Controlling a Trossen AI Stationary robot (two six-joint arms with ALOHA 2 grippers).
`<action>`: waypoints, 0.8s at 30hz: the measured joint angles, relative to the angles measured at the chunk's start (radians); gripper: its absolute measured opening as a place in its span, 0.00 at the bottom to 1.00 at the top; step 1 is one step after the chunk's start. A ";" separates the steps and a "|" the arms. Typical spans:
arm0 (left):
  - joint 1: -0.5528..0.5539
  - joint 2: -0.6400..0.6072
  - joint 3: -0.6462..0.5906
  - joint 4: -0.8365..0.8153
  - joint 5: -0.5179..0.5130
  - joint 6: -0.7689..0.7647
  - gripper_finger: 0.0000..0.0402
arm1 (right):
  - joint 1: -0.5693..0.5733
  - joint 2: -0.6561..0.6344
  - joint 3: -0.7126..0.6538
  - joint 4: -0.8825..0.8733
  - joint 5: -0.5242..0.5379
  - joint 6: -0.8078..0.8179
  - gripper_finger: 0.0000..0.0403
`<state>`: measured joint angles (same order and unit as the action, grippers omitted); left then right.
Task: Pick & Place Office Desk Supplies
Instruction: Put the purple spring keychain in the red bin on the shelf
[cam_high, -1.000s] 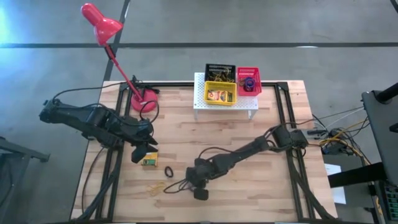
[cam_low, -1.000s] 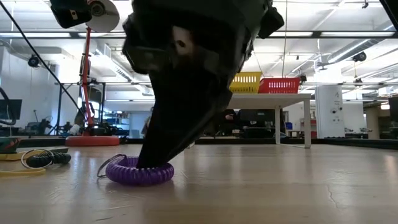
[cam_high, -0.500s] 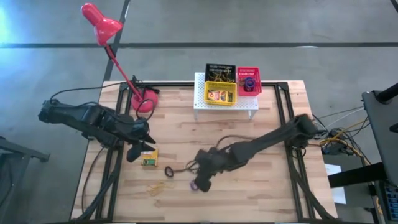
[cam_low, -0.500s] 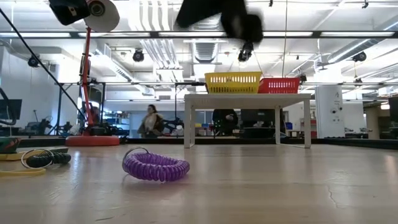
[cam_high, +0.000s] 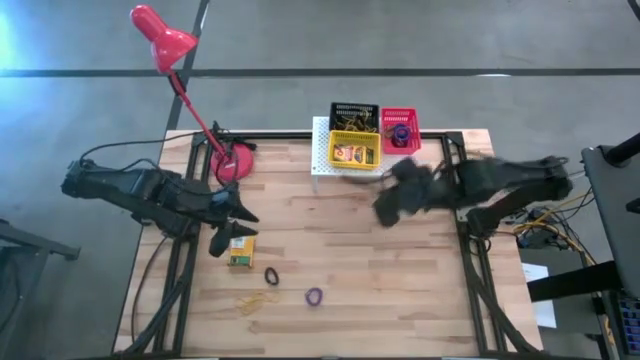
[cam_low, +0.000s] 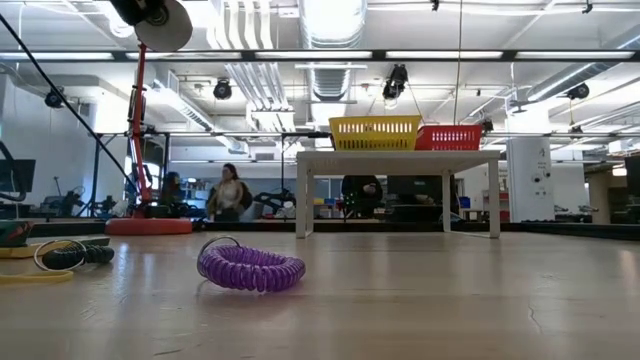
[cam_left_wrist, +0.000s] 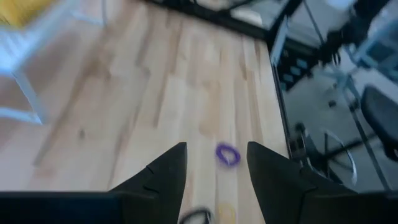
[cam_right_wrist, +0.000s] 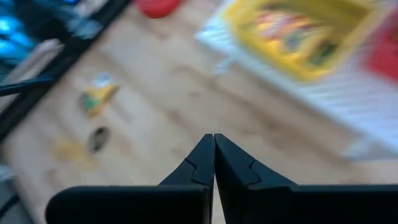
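A purple coiled ring lies flat on the wooden table near its front; it also shows in the low view and left wrist view. To its left lie a black ring, yellow rubber bands and a yellow-green card box. My left gripper hovers open well above the box, with nothing between its fingers. My right gripper is raised right of centre, blurred. It is shut and holds nothing.
A white perforated stand at the table's far edge carries a black tray, a yellow tray and a red tray. A red desk lamp stands far left. Bare wood lies between the stand and the small things.
My right gripper has risen off the purple ring and swung up and away toward the table's far right, rolling as it went. The ring stays on the table, shifted slightly from where it lay under the fingers.
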<state>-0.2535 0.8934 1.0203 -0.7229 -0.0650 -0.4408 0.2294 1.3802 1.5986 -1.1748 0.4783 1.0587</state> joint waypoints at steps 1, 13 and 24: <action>0.000 0.000 0.000 0.023 -0.021 0.000 0.43 | -0.028 -0.025 0.000 -0.041 0.000 -0.014 0.02; 0.002 0.000 0.000 0.154 -0.283 -0.001 0.43 | -0.507 -0.185 -0.003 -0.156 -0.213 -0.670 0.02; 0.002 0.000 0.000 0.142 -0.274 -0.067 0.43 | -0.374 -0.082 -0.321 0.349 -0.772 -0.811 0.07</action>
<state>-0.2516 0.8936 1.0203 -0.5804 -0.3390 -0.5078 -0.1445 1.2978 1.2777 -0.8254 -0.2934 0.2477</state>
